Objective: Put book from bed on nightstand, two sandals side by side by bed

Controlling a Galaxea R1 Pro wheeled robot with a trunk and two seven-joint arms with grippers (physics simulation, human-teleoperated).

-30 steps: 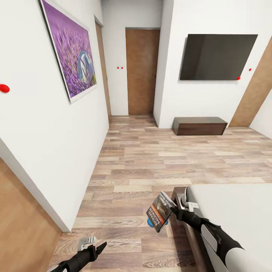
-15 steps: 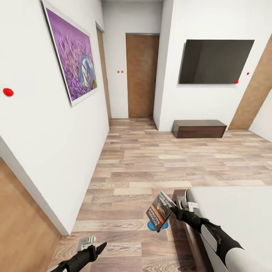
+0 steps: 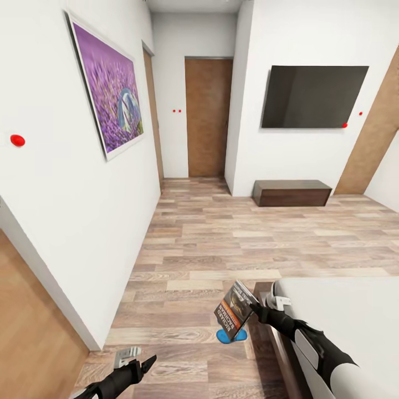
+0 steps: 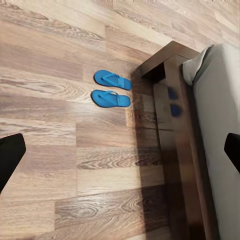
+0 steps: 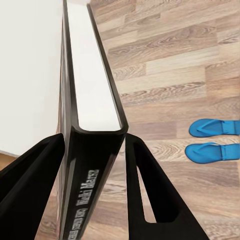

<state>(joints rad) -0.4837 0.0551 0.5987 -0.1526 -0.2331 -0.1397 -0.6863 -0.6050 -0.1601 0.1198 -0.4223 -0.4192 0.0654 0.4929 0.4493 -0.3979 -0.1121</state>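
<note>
My right gripper (image 3: 254, 311) is shut on the book (image 3: 235, 309), a thin dark paperback with an orange strip, held in the air beside the bed's corner. In the right wrist view the book (image 5: 87, 150) stands edge-on between the two black fingers (image 5: 150, 200). Two blue sandals (image 4: 112, 88) lie side by side on the wood floor next to the bed (image 4: 175, 115); one sandal (image 3: 228, 335) peeks out below the book. The bed's pale mattress (image 3: 343, 316) fills the lower right. My left gripper (image 3: 145, 366) hangs low at the lower left, open, holding nothing.
A white wall with a purple picture (image 3: 108, 105) runs along the left. Ahead are a brown door (image 3: 208, 116), a wall-mounted TV (image 3: 313, 97) and a low dark bench (image 3: 291, 193). Open wood floor lies between them and the bed.
The whole view has shifted slightly downward, so the camera has moved. The arms and the held book keep their places in the picture.
</note>
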